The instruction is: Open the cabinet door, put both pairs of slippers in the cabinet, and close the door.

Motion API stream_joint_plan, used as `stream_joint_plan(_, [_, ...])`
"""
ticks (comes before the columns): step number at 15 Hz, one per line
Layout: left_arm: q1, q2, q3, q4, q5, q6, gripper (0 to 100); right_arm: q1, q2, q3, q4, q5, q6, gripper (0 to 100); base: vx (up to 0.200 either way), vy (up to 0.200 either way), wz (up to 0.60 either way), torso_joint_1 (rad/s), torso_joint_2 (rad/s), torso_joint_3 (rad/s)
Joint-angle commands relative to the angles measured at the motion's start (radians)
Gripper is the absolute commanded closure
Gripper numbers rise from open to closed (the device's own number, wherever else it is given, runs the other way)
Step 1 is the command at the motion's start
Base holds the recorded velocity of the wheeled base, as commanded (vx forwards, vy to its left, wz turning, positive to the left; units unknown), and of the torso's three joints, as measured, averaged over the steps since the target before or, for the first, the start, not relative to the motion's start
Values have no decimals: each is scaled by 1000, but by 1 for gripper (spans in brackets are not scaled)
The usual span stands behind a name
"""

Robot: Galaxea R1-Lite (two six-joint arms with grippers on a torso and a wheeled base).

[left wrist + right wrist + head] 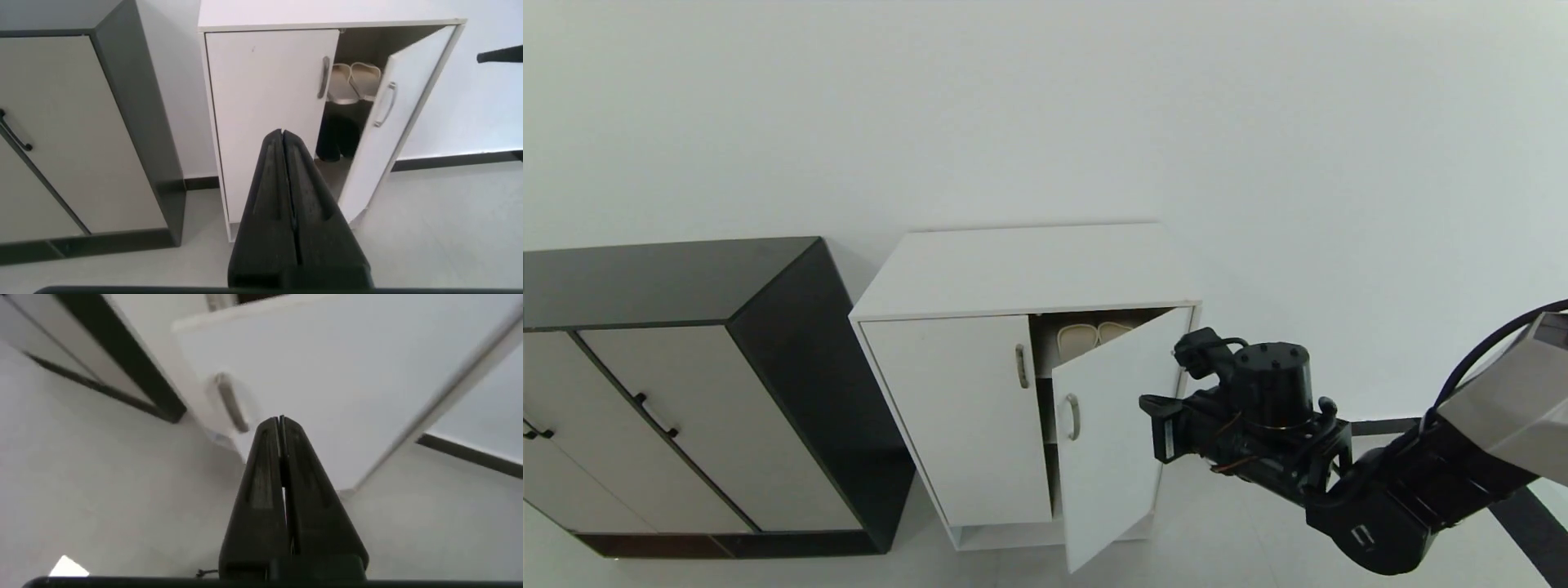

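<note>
The white cabinet stands against the wall. Its left door is closed and its right door hangs partly open. A light pair of slippers lies on the upper shelf inside, and something dark sits on the level below. My right gripper is shut with nothing in it, just in front of the right door's outer face, close to its handle. My left gripper is shut and empty, held back from the cabinet and pointing at the left door.
A larger black cabinet with pale doors stands close to the white one's left side. A dark baseboard runs along the wall to the right. Pale floor lies open in front of the white cabinet.
</note>
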Motion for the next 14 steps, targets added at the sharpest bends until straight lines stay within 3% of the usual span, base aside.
stream_joint_plan(1, [0, 0, 0, 0, 0, 0, 100, -9, 6, 49, -24, 38, -4, 100, 200, 0, 0, 2, -2, 12])
stream_joint_plan(11, [0, 0, 0, 0, 0, -2, 100, -3, 42, 55, -33, 53, -5, 100, 200, 0, 0, 3, 2, 3])
stream_joint_plan(14, [0, 0, 0, 0, 0, -2, 100, -4, 70, 32, -52, 49, -5, 100, 0, 0, 0, 0, 0, 0])
